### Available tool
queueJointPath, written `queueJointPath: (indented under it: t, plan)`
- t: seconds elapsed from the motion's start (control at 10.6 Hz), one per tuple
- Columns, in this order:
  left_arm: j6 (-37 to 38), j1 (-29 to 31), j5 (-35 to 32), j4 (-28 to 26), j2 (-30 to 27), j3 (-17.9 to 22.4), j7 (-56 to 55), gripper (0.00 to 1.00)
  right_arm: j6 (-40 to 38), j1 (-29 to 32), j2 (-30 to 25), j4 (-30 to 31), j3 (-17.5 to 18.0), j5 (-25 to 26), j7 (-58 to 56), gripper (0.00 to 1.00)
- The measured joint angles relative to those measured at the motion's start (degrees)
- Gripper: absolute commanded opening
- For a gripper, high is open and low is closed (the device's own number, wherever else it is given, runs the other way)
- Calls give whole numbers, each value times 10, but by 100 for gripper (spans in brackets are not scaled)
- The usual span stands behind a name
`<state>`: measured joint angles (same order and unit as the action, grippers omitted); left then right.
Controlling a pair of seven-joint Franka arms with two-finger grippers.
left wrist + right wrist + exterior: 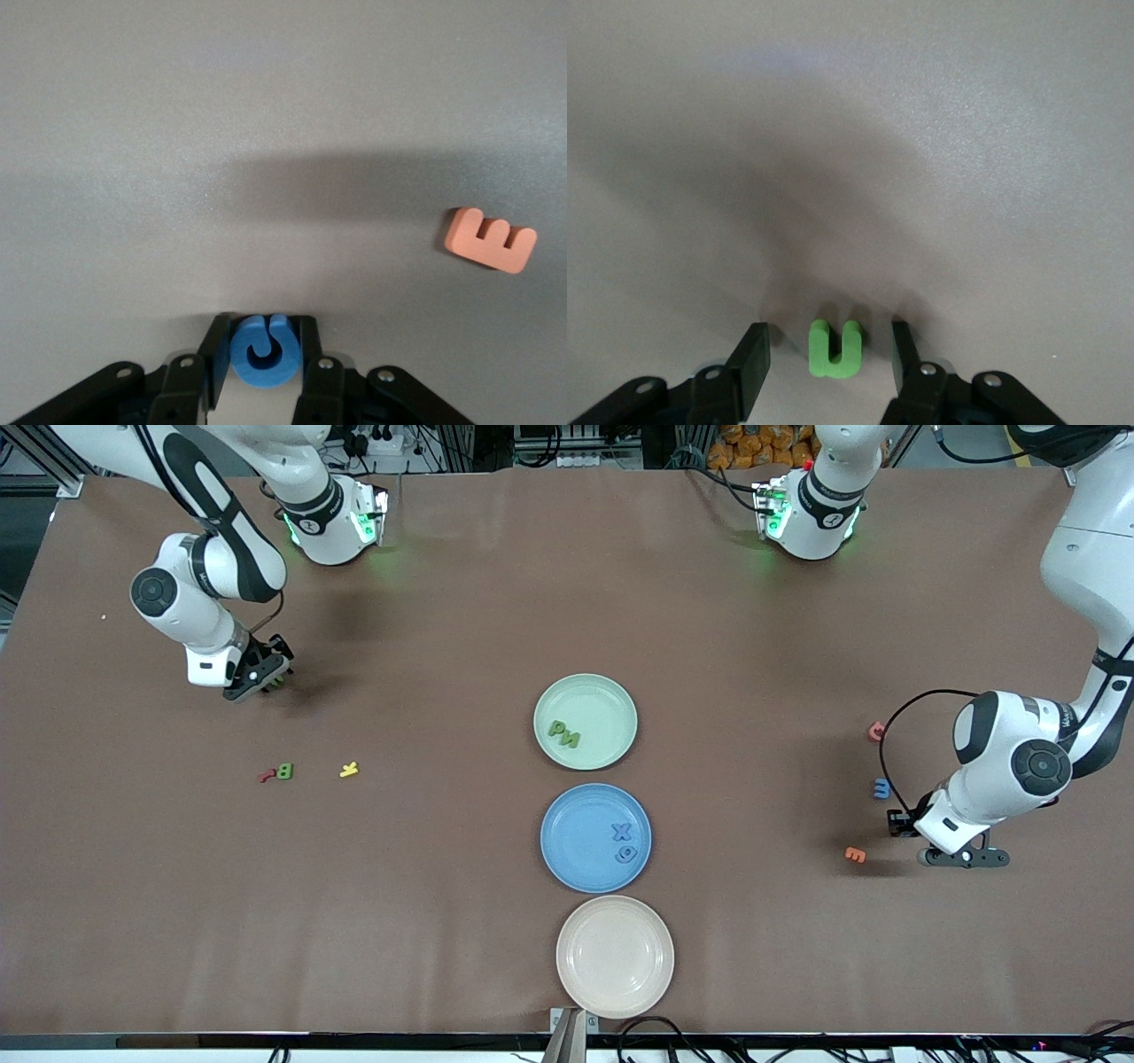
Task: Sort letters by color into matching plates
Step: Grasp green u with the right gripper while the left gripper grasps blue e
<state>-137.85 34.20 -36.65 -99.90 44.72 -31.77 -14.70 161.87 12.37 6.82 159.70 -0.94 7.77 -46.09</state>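
Left gripper (262, 350) down at the table, toward the left arm's end from the mid blue plastic plate (571, 859) — fingers clamped on a blue C-shaped letter (261, 351); orange E letter (490, 240) beside it, apart. Right gripper (824, 354) low toward the right arm's end, fingers spread either side of a green U-shaped letter (834, 349) — gaps both sides. Bare brown table (443, 886) around both. Pale mint green plate (611, 704) holds two green letters, blue plate two blue.

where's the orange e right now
The orange E lies on the table toward the left arm's end, beside the left tool, nearer the front camera than the blue letter.
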Motion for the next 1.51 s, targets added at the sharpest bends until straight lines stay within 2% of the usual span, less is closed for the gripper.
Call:
queueJointPath:
  t: [0.19, 0.38, 0.47, 0.85, 1.03, 1.32, 1.51]
  plan:
    - [0, -2, 0, 0, 0, 0, -8, 0, 2, 0, 0, 0, -3, 0, -10, 34]
    - [0, -4, 0, 0, 0, 0, -11, 0, 8, 1, 0, -1, -13, 0, -30, 4]
    - [0, -4, 0, 1, 0, 0, -11, 0, 10, 2, 0, -1, -17, 0, -40, 0]
    - [-2, -11, 0, 13, -1, -3, -23, 0, 13, 2, -2, -1, -25, 0, -43, 0]
    - [-2, -35, 0, 23, -1, 2, -42, 0, 13, 2, -2, -2, -29, 0, -43, 0]
    - [21, -108, 28, 52, -3, 46, -69, 0, -28, 2, -6, -28, -34, -2, -43, 0]
    - [24, -161, 76, 66, -8, 85, -73, 0, -78, 1, -13, -63, -34, -30, -46, 0]
